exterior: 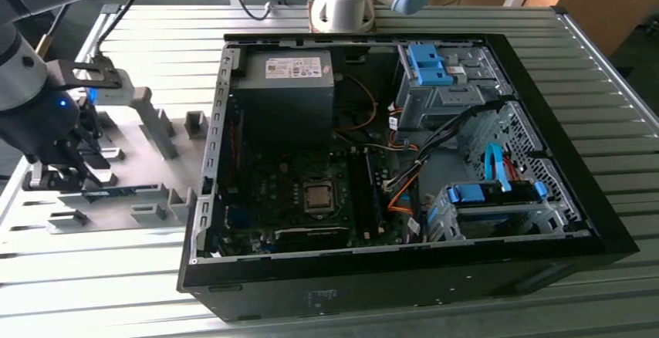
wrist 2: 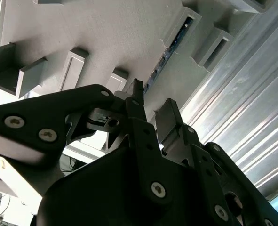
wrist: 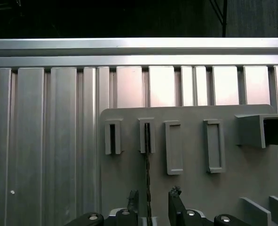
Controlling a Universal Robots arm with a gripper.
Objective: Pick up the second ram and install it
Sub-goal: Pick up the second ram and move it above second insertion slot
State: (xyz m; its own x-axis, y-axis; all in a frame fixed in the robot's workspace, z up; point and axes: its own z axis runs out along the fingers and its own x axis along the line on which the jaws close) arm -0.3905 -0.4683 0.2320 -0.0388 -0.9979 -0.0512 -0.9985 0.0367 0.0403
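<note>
The second ram [wrist: 147, 165] stands on edge in a slotted holder of the grey fixture plate [wrist: 190, 197]; it appears as a thin dark line in the first wrist view and as a blue-green strip [wrist 2: 169, 49] in the second wrist view. In the exterior view the ram [exterior: 123, 192] lies at the left, beside the open computer case [exterior: 412, 276]. My gripper [wrist: 154, 200] hangs just above its near end, open. One finger [wrist: 133, 200] is on each side of the stick, with a gap on both sides. The gripper [wrist 2: 150, 99] [exterior: 70, 170] holds nothing.
Grey fixture blocks [exterior: 160, 126] rise from the plate close to my arm. Inside the case lie the motherboard [exterior: 309, 199], a power supply [exterior: 283, 83], orange cables [exterior: 407, 184] and blue drive-bay clips [exterior: 427, 64]. A ribbed metal table [exterior: 618, 106] carries everything.
</note>
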